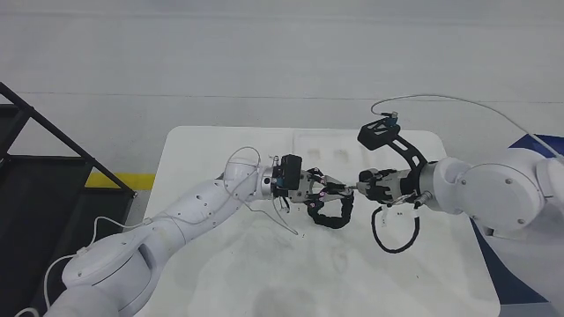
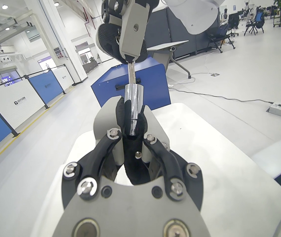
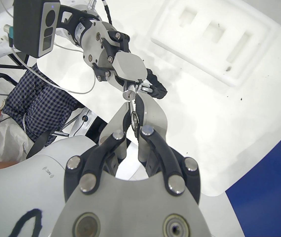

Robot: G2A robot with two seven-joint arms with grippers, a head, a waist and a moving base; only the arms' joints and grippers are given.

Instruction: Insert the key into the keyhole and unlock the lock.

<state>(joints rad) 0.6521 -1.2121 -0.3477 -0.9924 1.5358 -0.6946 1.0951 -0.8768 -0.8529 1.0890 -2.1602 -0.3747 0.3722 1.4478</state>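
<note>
Where the key [image 2: 131, 73] meets the lock [image 2: 133, 109], its flat metal blade enters the cylinder's end face along the cylinder's axis. The depth of entry cannot be read. In the right wrist view the blade tip sits at the keyhole [image 3: 128, 95], a slot in a round bright face. Judgement: insertion is begun or nearly so, and the turn is not yet made.

The lock is a smooth, polished chrome cylinder trailing a black, woven-looking cable [image 1: 333, 220]. The left gripper [image 2: 131, 117] has its fingers closed at the cylinder's cable end and leaves the keyed end clear, evidently so the face is presented to the other arm. The right gripper [image 2: 130, 59] is pinched onto the key's head, with the blade projecting beyond its tips. A key ring [image 3: 134, 122] hangs between its fingers.

Both items are held in the air above the white table [image 1: 432, 264], between the two wrists. A white foam tray [image 3: 199, 52] with rectangular recesses lies on the table beyond.
</note>
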